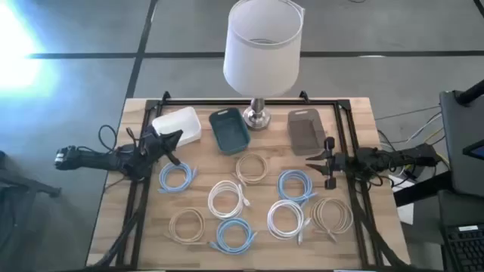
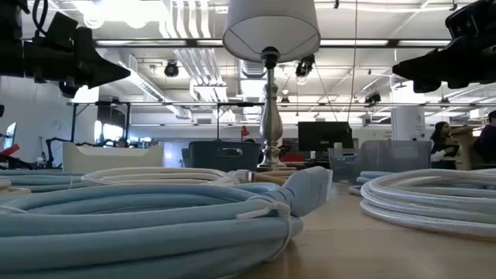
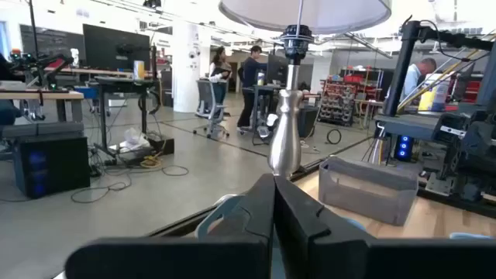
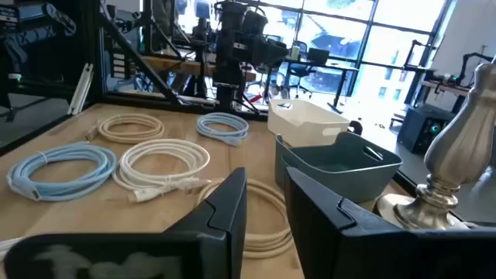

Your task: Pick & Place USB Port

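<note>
Both arms are parked over the side edges of the desk (image 1: 355, 113) and nothing is picked up yet. The left end effector (image 1: 172, 139) is near the left edge, close to the white bin (image 1: 178, 125), and clenched tight on nothing; in its wrist view the two fingers (image 3: 256, 221) are pressed together. The right end effector (image 1: 324, 162) is near the right edge, below the grey bin (image 1: 305, 130), fingers a bit apart with nothing between them.

The task stuff is the coiled USB cables, spread over the middle and front of the desk: blue ones like the coil (image 1: 176, 177) just below the left end effector and another (image 1: 297, 185) near the right one, white ones like the coil (image 1: 227, 199) in the center, and a beige coil (image 1: 333, 214) toward the front right corner.

What could go wrong: these are round, smooth-jacketed loops held by small ties, and several sit touching or nearly touching. A grasp on one strand could snag a neighbor, or the coil could sag and swing on the way to a bin. The left one also has to open first, or it'll just shove the coil around.

Materials: wooden plank top, black metal frame, bins look like rigid plastic (white, teal (image 1: 228, 128), translucent grey). The lamp (image 1: 262, 57) with its shiny metal base and white shade stands at the back edge between the bins, easy to bump.
</note>
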### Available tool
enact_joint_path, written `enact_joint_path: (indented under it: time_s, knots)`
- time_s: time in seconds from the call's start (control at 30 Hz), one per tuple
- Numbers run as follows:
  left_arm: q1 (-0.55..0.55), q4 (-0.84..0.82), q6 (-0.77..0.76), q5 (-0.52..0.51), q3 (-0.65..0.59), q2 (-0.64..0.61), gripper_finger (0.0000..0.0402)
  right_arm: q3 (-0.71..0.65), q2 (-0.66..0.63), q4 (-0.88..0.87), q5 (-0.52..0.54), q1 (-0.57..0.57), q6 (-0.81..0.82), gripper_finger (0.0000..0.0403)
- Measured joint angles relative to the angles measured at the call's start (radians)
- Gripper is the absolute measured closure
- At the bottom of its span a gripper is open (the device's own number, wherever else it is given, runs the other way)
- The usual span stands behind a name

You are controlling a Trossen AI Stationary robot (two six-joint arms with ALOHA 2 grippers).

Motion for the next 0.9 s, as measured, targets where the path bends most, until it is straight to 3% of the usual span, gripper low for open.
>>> enact_joint_path:
  time_s: [0.3,0.9]
  knots:
    - [0.0,0.0,0.0,0.0,0.0,0.0,0.039,0.0,0.0,0.0,0.0,0.0,0.0,0.0335]
    - [0.0,0.0,0.0,0.0,0.0,0.0,0.039,0.0,0.0,0.0,0.0,0.0,0.0,0.0318]
